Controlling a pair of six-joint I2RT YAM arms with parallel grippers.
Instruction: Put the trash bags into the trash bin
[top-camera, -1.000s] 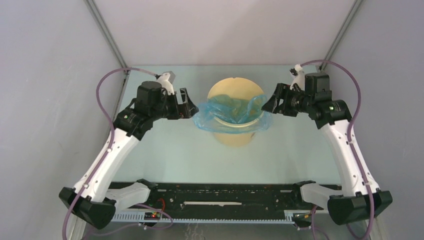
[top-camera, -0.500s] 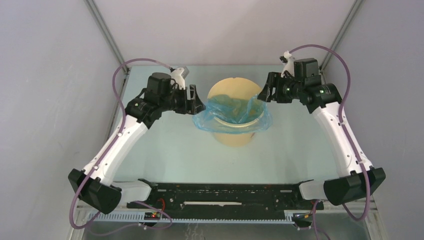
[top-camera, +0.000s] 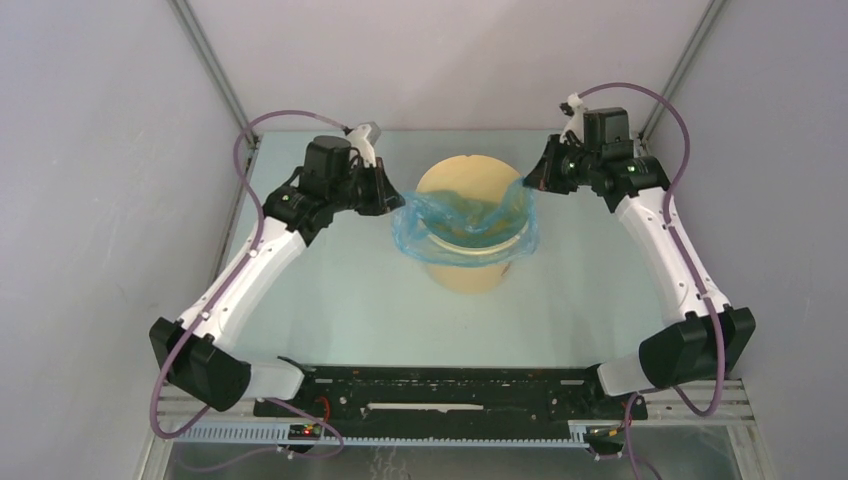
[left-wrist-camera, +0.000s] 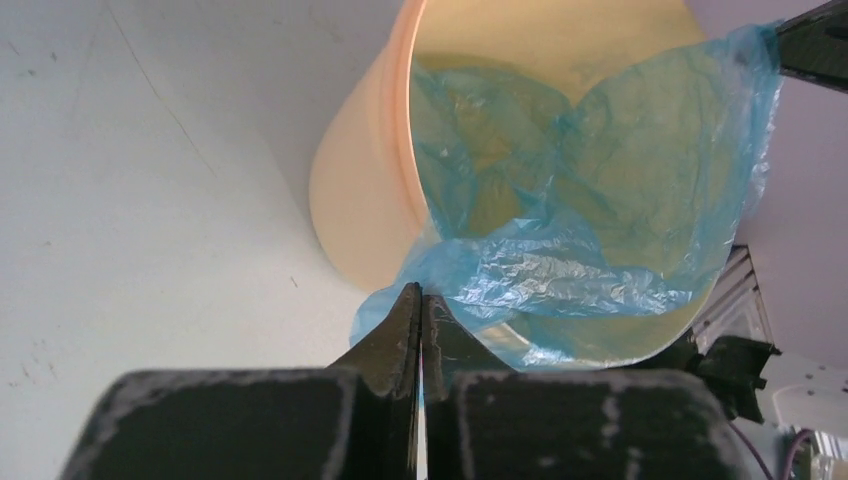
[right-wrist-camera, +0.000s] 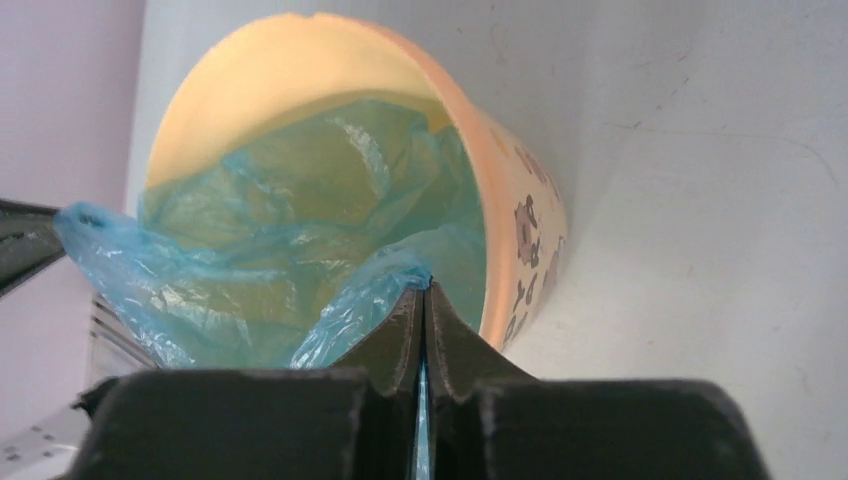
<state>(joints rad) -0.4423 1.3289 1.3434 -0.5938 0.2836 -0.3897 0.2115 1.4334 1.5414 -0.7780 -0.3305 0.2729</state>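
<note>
The trash bin (top-camera: 468, 280), a pale yellow bucket with dark lettering (right-wrist-camera: 527, 228), stands upright mid-table. The trash bag (top-camera: 465, 225), thin wrinkly light-blue film, lies partly inside it and hangs over the near rim. My left gripper (top-camera: 400, 206) is at the bin's left rim, shut on the bag's left edge (left-wrist-camera: 421, 300). My right gripper (top-camera: 531, 183) is at the right rim, shut on the bag's right edge (right-wrist-camera: 425, 295), with blue film showing between its fingers. The bag (left-wrist-camera: 570, 270) stretches between both grippers across the bin's mouth (left-wrist-camera: 560, 40). The bin's far inner wall (right-wrist-camera: 270, 75) is bare.
The pale green tabletop (top-camera: 330, 300) is enclosed by grey walls on the left, right and back. A black rail (top-camera: 440, 385) with the arm bases runs along the near edge. Purple cables (top-camera: 240, 160) loop above both wrists.
Both arms moved farther back and inward to the bin's rim. Their jaws went from open to shut on the bag's two edges, and the film now lifts a little at both sides.
</note>
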